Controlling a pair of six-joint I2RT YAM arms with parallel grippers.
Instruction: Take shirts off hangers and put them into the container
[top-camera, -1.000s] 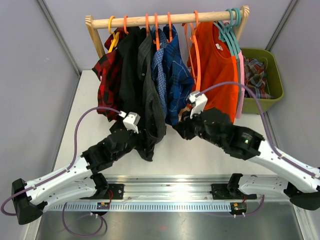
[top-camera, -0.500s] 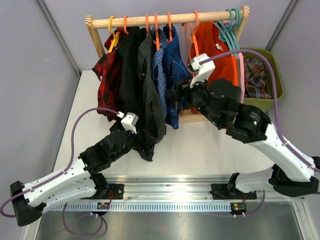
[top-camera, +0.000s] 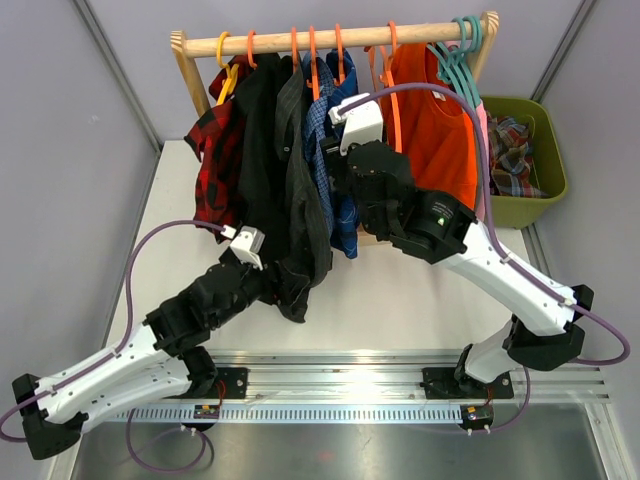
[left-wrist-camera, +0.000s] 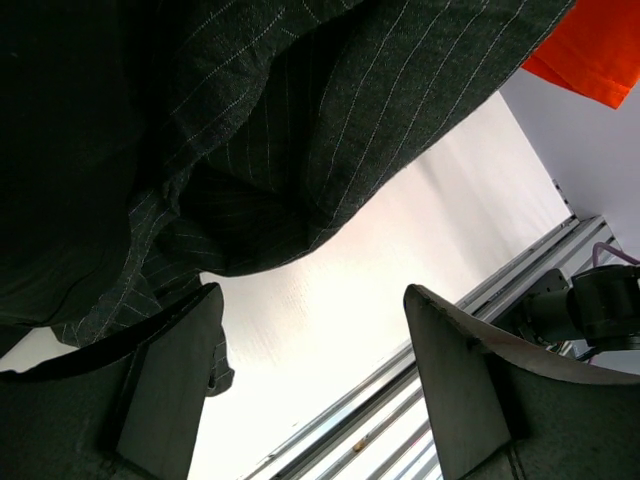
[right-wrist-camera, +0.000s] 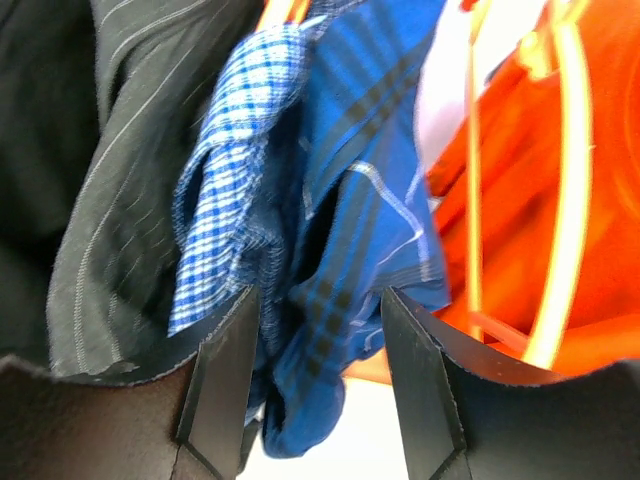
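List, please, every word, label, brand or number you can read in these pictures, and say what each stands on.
None: no text can be read in any of the three views.
The shirts, hangers, basket, left arm and right arm show no legible word, number or logo.

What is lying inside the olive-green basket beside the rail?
A crumpled plaid shirt in red, brown and teal lies inside the olive-green basket. The shirt covers the basket's floor, so anything underneath it cannot be seen.
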